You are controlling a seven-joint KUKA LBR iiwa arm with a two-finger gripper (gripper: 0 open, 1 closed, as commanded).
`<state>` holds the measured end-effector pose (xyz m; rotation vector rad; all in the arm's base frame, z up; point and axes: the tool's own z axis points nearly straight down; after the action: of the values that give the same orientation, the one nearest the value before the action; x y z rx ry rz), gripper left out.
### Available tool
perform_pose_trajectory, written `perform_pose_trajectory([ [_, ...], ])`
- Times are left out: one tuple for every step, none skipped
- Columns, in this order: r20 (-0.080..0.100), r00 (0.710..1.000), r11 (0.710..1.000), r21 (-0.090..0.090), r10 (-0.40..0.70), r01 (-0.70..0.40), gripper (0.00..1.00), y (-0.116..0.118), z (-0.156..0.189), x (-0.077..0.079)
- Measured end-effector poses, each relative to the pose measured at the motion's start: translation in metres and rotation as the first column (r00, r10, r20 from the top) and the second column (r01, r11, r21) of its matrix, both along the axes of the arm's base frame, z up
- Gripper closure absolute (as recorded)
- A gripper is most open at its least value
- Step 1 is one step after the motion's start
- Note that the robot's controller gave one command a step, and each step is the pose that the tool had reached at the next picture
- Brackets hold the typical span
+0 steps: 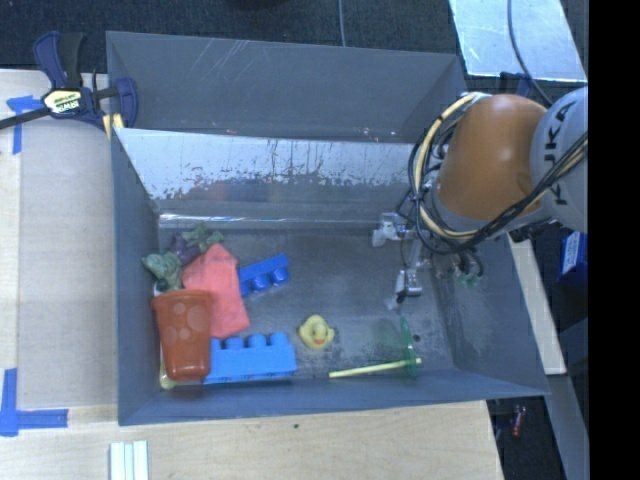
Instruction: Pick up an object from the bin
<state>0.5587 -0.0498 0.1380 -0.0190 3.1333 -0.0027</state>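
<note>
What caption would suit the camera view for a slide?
Gripper at the right of the grey bin, near a yellow-green stick; duck, blue bricks, red cup lie leftward.

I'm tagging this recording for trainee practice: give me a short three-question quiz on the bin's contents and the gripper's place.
1. True or false: the gripper holds the small yellow duck.
2. Which lies nearest the gripper? A) pink cloth B) yellow-green stick C) orange-red cup
3. How many blue bricks lie in the bin?
Key: 1 false: it hangs over bare floor, the duck apart to its left in the view. 2 B: cloth and cup lie at the bin's left. 3 two: a large blue brick by the near wall, a small blue brick beside the cloth.
</note>
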Motion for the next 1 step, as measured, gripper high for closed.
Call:
perform_pose_trajectory([
  [0.003,1.0,1.0,-0.006,-0.018,0.018,0.0,-0.0255,-0.0497,-0.0306],
])
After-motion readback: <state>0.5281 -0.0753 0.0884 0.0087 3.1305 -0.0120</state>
